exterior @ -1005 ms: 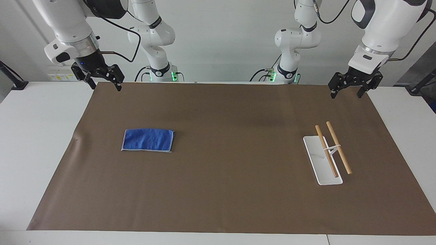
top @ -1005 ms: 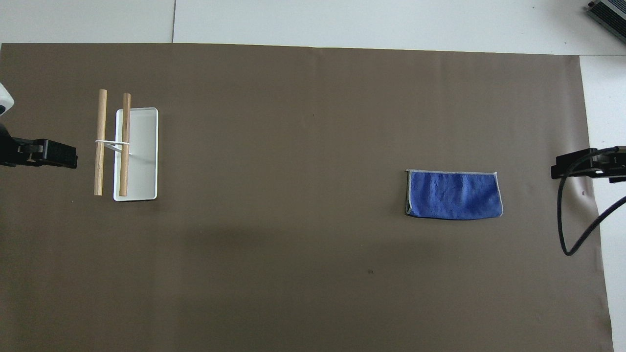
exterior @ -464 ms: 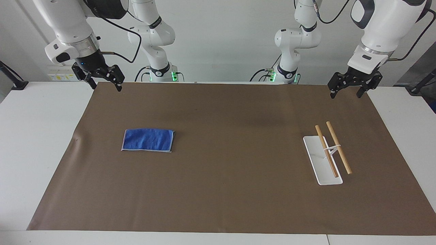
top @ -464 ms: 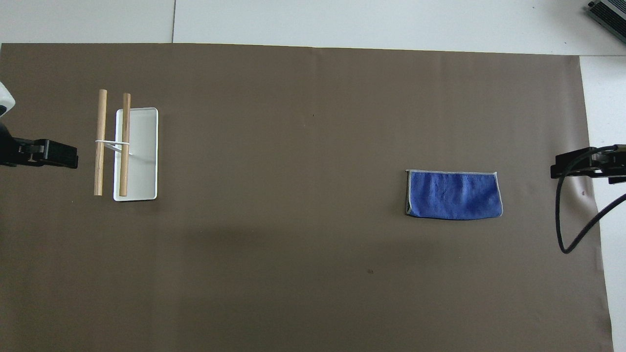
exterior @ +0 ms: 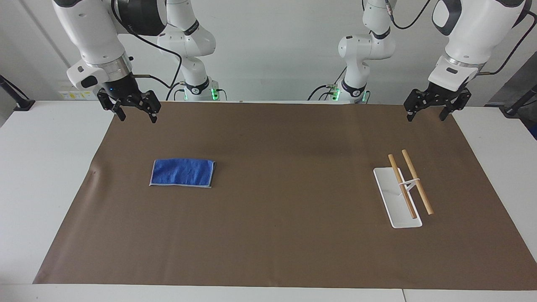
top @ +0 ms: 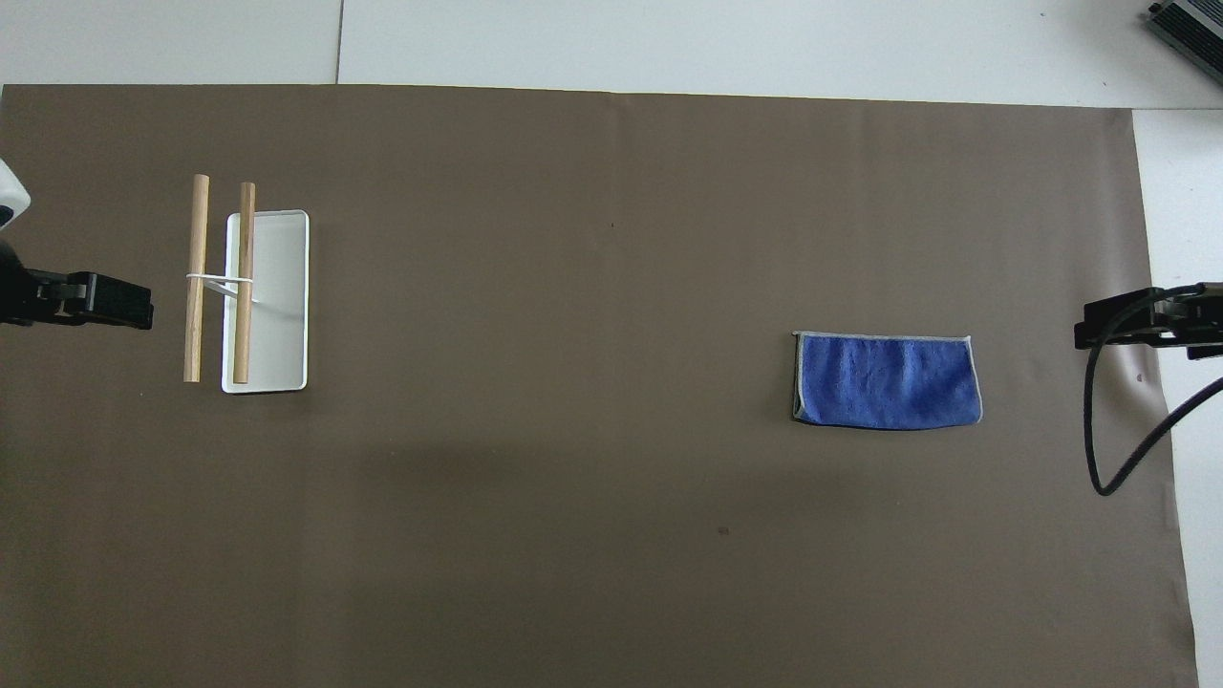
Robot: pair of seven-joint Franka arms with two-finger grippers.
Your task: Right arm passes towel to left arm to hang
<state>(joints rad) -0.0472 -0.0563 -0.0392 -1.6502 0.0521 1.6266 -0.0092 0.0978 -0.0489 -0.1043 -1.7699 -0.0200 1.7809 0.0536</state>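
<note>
The blue towel (exterior: 182, 173) (top: 889, 380) lies flat and folded on the brown mat, toward the right arm's end of the table. My right gripper (exterior: 136, 117) hangs open and empty over the mat's edge at the right arm's end, apart from the towel. My left gripper (exterior: 426, 117) hangs open and empty over the middle of the mat's edge at the left arm's end. A rack (exterior: 402, 191) (top: 244, 287), a white base with two wooden rods, stands on the mat below it, farther from the robots.
The brown mat (exterior: 268, 235) covers most of the white table (exterior: 42, 167). A black cable (top: 1099, 459) loops down from the right arm's wrist over the mat's edge. Two further white arms (exterior: 188, 50) stand at the table's edge between my arms' bases.
My right gripper has dropped a little and shifted toward the middle of the table, closer to the towel. The left gripper, towel and rack have stayed in place.
</note>
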